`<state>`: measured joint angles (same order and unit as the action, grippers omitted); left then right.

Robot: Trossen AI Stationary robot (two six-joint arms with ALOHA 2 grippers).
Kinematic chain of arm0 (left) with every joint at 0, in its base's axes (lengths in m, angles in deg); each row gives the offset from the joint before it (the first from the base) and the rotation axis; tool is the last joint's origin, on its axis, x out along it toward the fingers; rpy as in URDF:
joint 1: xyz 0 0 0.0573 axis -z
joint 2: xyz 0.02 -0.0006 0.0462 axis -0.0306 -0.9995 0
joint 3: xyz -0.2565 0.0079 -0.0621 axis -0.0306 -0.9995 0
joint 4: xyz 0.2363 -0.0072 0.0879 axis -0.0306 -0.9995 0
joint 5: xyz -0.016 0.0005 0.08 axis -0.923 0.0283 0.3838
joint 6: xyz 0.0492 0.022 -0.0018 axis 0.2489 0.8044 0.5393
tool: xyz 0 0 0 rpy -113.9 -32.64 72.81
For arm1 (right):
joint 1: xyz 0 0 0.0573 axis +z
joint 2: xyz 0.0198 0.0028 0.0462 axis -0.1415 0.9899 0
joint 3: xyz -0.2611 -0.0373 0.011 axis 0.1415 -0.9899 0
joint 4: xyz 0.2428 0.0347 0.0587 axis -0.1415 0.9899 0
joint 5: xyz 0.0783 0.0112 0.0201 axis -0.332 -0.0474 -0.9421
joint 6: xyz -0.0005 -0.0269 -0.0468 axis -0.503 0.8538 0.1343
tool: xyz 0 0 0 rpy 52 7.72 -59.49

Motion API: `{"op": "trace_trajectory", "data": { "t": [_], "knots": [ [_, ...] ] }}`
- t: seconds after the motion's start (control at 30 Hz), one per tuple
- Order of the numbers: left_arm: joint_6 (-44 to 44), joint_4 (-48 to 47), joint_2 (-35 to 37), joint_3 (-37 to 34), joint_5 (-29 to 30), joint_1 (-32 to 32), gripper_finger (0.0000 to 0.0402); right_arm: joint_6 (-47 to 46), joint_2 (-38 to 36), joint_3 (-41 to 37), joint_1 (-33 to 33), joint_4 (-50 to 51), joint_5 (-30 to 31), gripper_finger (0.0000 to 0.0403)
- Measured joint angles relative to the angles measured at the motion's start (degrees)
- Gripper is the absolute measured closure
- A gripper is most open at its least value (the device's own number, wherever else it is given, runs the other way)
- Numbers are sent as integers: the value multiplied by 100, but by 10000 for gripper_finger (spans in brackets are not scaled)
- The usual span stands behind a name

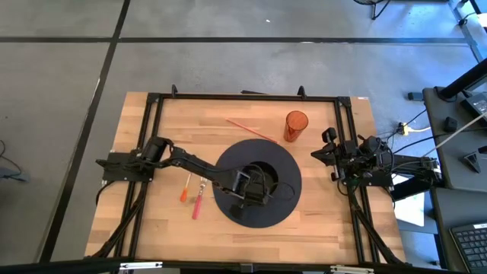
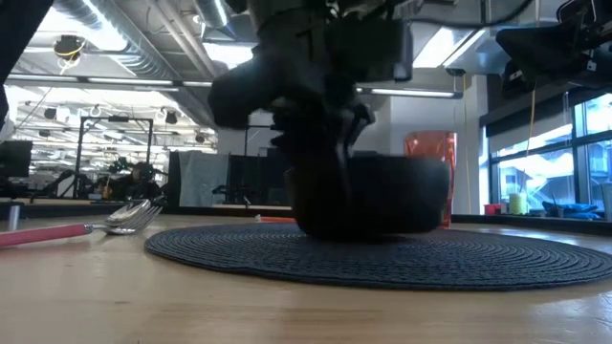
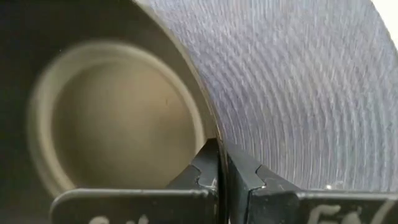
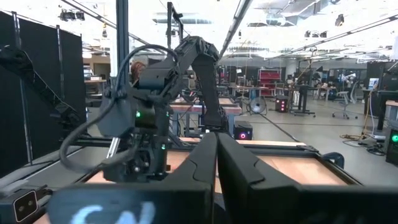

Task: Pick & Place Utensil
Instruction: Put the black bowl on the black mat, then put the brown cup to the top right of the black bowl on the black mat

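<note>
A black bowl point(image 1: 268, 176) stands on a round dark placemat point(image 1: 228, 164) in the middle of the table. My left gripper point(image 1: 247, 186) reaches over it from the left and is shut on its rim. Two utensils lie flat on the wood left of the mat: one with an orange handle point(image 1: 186, 191) and one with a pink handle point(image 1: 198, 204). In the low view their metal heads point(image 2: 129, 218) show side by side. My right gripper point(image 1: 335, 156) waits shut at the table's right edge, touching nothing. My left gripper pinches the bowl's rim point(image 3: 211, 132) on the side toward the table's left. One finger point(image 3: 205, 167) is inside the bowl and the other finger point(image 3: 244, 174) is outside its wall. The fingers come from above, pointing down. The bowl point(image 2: 392, 196) sits upright with its base on the placemat.
An orange cup point(image 1: 296, 125) stands beyond the mat toward the far right. A thin red stick point(image 1: 249, 129) lies on the wood at the mat's far side. A black frame point(image 1: 243, 97) runs around the table. Bare wood shows at the near left and near right.
</note>
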<state>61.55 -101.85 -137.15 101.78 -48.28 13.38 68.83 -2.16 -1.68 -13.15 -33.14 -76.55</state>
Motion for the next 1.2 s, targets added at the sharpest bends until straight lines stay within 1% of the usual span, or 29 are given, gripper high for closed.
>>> {"op": "trace_trajectory", "data": {
  "t": [0.33, 0.43, 0.57, 0.83, 0.93, 1.1, 1.2],
  "knots": [
    [-3, 42, -33, 8, -69, 13, 398, 0, 2, 0, 0, 4, 8, 386],
    [-66, 61, -35, 6, 34, 15, 394, 0, 0, 0, 2, 4, 9, 386],
    [-248, 53, -42, -1, 98, 15, 375, 0, 0, 0, 0, 6, 8, 386],
    [-133, 0, -40, 25, 119, 101, 320, 0, 0, 0, 1, 9, 8, 386],
    [-67, -263, -28, 302, 195, 172, 299, 0, 0, 0, 2, 9, 8, 386],
    [5, -1248, 229, 1173, 221, 360, 269, 0, 2, 0, 0, 10, 3, 386],
    [-14, -1914, 472, 1518, 240, 464, 263, 0, 2, 0, 0, 34, -2, 386]
  ]
}}
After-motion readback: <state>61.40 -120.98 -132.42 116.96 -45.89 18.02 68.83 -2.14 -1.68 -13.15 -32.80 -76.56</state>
